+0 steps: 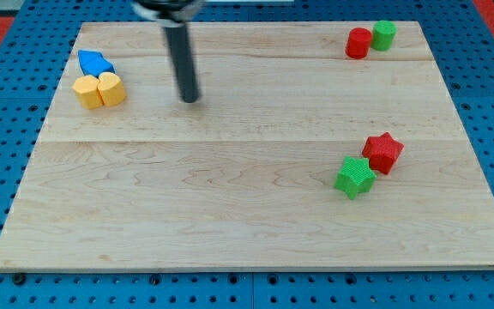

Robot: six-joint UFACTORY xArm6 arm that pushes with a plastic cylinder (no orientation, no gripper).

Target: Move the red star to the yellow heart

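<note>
On the wooden board [256, 215], upper-left area, the arm's dark rod [181, 60] comes down from the view's top, and its tip [190, 99] rests at table height on bare wood. It has no jaws, so nothing can be gripped; the tip touches no block and is not pushing anything right now. Just to the view's left of the tip sits a tight cluster: a blue block [94, 62], shape unclear, on top, with two yellow blocks below it touching each other. The right one looks like the yellow heart [111, 88], the left a yellow block [87, 91] of uncertain shape; which one is truly the heart is hard to tell at this size. The red star [382, 152] lies well apart, in the view's lower right, touching or almost touching a green star [353, 176] at its lower left. A red cylinder [358, 43] and green cylinder [384, 34] sit side by side at the view's top right, out of the way. Judgement: the push has not begun; the tip is near the goal but far from the star. To drive the star leftward and up, the tip likely needs to get to the star's right side. The green star sits partly on the push line, so it may get dragged along.
</note>
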